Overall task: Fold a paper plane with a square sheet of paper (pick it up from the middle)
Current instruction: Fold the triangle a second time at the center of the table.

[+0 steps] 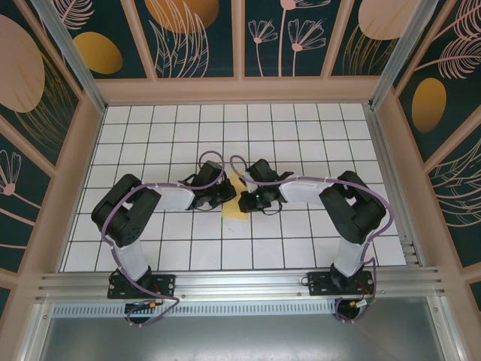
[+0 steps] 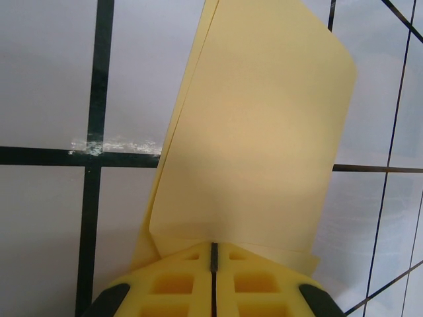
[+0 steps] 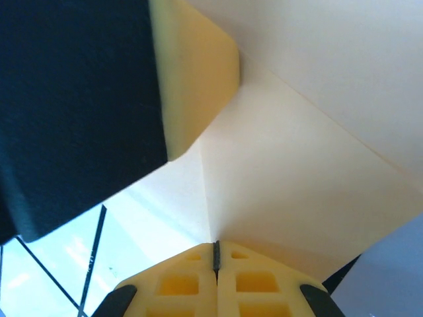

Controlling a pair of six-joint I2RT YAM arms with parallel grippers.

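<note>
Right claw [image 3: 215, 252] pinches yellow sheet [image 3: 297, 178] beside a pad [image 3: 195, 72] of left claw [image 2: 213, 252].

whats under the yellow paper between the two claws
Under the folded yellow paper is the white grid table, dark lines running beneath the sheet. The patch directly below is covered and cannot be seen.

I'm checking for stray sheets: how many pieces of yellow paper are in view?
1: the folded yellow sheet in the middle of the table, pinched by the left end effector and the right end effector. More could be hidden beneath them.
</note>
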